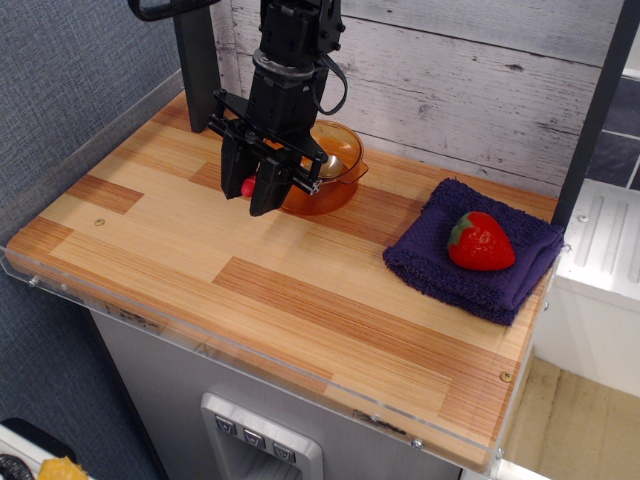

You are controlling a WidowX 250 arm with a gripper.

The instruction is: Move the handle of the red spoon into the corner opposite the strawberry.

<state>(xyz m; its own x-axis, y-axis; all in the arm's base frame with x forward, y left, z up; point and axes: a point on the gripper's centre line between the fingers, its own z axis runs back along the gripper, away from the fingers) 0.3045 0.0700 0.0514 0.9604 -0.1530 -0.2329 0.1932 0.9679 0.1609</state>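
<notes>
Grip: while the handle (247,186) is pinched, the gripper (252,190) is seen narrowed on it.
Spoon: the red spoon (290,173) is lodged in the orange bowl (340,160).
Risk: the bowl could be dragged if the spoon is pulled sideways.
Surroundings: the strawberry (481,241) is kept on a blue cloth (430,250); the corner (60,235) is left unobstructed.

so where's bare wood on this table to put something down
Most of the table is bare: the whole front strip along the clear edge, and the near-left corner. The back is crowded, where the gripper closes on the red spoon at the orange bowl. The purple towel with the strawberry fills the right.
</notes>
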